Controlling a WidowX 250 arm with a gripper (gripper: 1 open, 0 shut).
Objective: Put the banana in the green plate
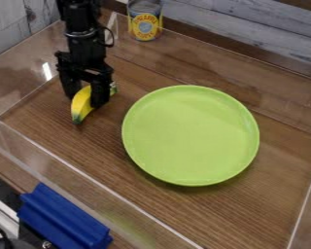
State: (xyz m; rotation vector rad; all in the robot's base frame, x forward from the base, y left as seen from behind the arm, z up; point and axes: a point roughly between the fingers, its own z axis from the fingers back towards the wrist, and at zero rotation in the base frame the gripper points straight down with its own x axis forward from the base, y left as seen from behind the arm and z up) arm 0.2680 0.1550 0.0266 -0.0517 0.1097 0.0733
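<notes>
Gripper points straight down with its jaws open around the banana, ready to close on it. It has not gripped yet, and the green plate lies empty just to the right of the banana.

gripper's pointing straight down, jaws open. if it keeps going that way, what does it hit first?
Most likely the banana: the gripper stands open right over it, fingers either side. Past that, the wooden table. Whether it already touches the banana is unclear from this single view.
</notes>
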